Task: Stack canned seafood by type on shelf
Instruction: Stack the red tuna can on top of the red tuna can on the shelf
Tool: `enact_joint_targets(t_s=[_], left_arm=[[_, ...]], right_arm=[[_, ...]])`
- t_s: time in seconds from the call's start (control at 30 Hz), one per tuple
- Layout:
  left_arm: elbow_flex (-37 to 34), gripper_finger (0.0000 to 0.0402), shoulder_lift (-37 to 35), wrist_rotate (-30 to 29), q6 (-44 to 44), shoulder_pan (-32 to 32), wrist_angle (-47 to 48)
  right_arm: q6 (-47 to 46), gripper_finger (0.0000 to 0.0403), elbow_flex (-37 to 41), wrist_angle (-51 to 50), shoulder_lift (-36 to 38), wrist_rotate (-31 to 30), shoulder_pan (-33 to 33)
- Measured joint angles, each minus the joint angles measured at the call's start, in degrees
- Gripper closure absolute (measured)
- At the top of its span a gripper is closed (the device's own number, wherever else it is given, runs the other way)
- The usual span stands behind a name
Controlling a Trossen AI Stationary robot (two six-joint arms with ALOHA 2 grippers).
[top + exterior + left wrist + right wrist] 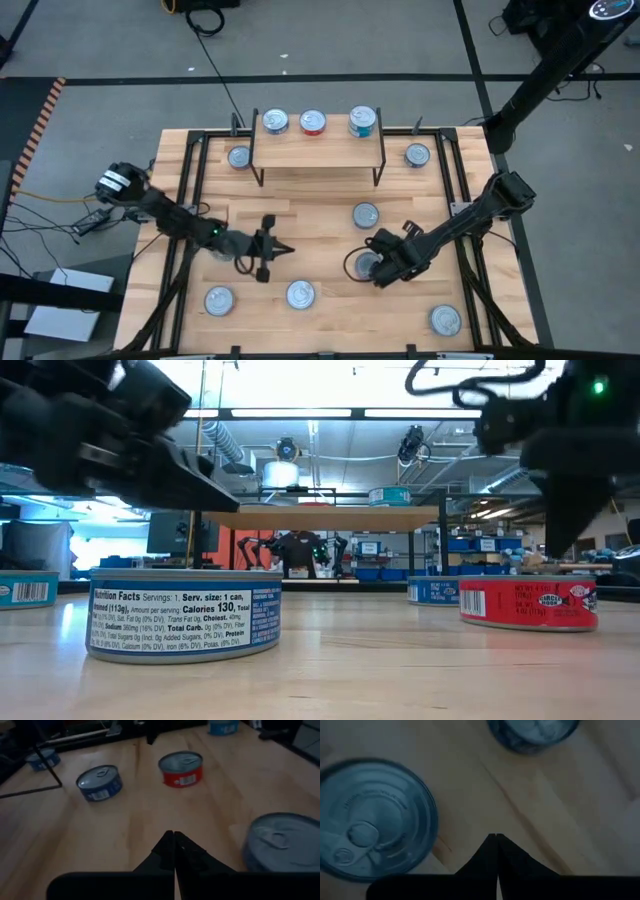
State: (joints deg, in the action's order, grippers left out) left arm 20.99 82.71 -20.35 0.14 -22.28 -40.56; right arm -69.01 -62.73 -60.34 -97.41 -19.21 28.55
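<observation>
Tins sit scattered over the slatted table (300, 225), with four already on the shelf (318, 150) at twelve o'clock: a blue tin (275, 122), a red tin (313, 122) and a stack of two teal tins (362, 121) in a row along its back edge. One more tin (238, 157) lies on the table just beside the shelf's legs at ten o'clock, and another (417, 155) at two o'clock.

Near the table's middle, toward three o'clock, stands a lone tin (365, 214). Along the six o'clock edge are three more: one (219, 300) at seven o'clock, one (300, 294) at six, one (445, 320) at five.

Left gripper (283, 250) hangs over the table at about eight o'clock of centre, fingers pressed together, holding nothing; its wrist view shows the closed tips (174, 840) above bare wood, with a blue-sided can (99, 783), a red-sided can (181, 768) and a silver lid (284, 842) beyond.

Right gripper (380, 270) is at about four o'clock of centre, fingers pressed together and empty, just beside a tin (366, 264). In its wrist view the closed tips (496, 840) sit next to that tin's lid (372, 817), apart from it.

In the low view a blue-labelled tin (184, 614) stands close up and a red one (528, 603) farther off.
</observation>
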Motion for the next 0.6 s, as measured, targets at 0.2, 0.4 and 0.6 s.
enact_joint_targets(t_s=[0.2, 0.4, 0.6], left_arm=[[0.00, 0.0400, 0.05, 5.13, 2.81, 5.48, -1.91], [0.00, 0.0401, 2.35, 7.90, 2.89, 8.09, -2.32], [-0.01, 0.0401, 7.08, 11.08, 5.70, 9.76, -7.83]], right_arm=[[1.52, 0.0395, 5.70, 12.07, 0.00, 1.61, -0.17], [2.97, 0.0395, 9.23, 25.26, 0.00, 2.32, -0.19], [6.03, 0.0396, 10.54, 35.35, -0.15, 0.48, -0.17]])
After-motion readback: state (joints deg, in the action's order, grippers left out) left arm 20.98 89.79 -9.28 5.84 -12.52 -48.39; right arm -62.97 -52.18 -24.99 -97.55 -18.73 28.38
